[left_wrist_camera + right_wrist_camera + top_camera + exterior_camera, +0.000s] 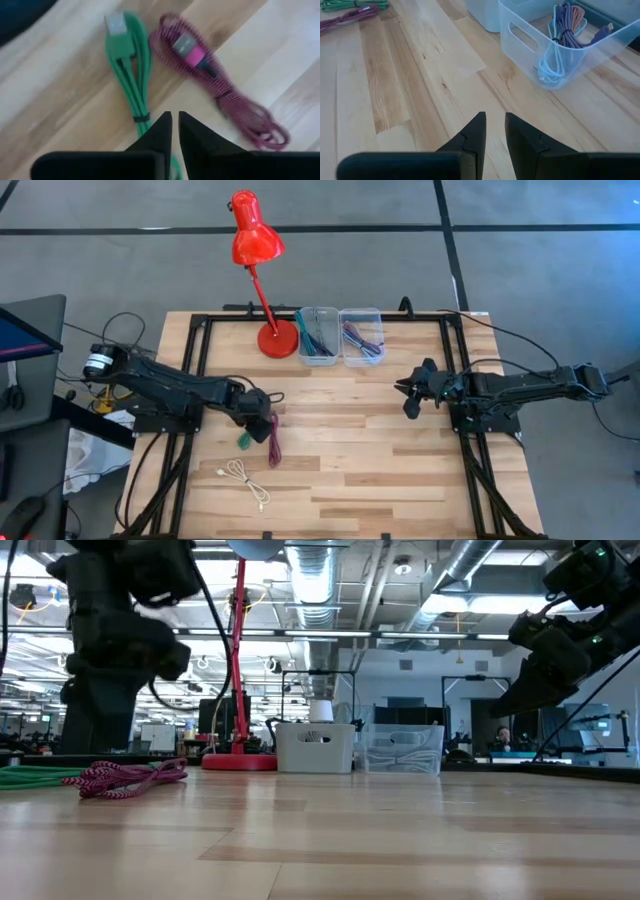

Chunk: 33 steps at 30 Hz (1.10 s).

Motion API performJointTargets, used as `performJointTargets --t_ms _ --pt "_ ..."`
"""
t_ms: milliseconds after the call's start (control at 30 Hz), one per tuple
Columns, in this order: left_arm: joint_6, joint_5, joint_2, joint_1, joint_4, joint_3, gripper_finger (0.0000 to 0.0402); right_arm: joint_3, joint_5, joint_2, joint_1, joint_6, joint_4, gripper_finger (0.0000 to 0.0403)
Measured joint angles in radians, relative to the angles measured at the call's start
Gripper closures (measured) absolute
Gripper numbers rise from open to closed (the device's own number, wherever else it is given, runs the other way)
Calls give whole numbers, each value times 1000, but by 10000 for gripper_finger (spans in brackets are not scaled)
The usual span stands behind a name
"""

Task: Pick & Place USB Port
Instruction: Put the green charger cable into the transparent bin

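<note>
Where left gripper [174, 131] hovers, fingers nearly together, over green cable [131, 75] beside pink cable [220, 90]; right gripper [494, 131] slightly spread mid-table; no legible writing.

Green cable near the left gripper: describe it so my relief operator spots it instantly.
Start at the red desk lamp, then drop to the left gripper. Just below lie two bundled cables side by side: the green USB cable and a pink braided cable. Solid green, tied with a dark band, silver plug.
</note>
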Motion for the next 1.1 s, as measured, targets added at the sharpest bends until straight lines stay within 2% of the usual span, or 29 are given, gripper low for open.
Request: performJointTargets --t_ms 133,567,900,1100 --pt "1 48 46 0 1 1 347 0 0 0 0 0 -9 337" --pt "82 22 47 96 12 2 274 0 0 0 0 2 -16 337" --pt "100 11 49 105 11 1 270 0 -1 0 0 3 -15 337" --pt "73 4 49 105 26 -55 270 0 -1 0 0 3 -14 337"
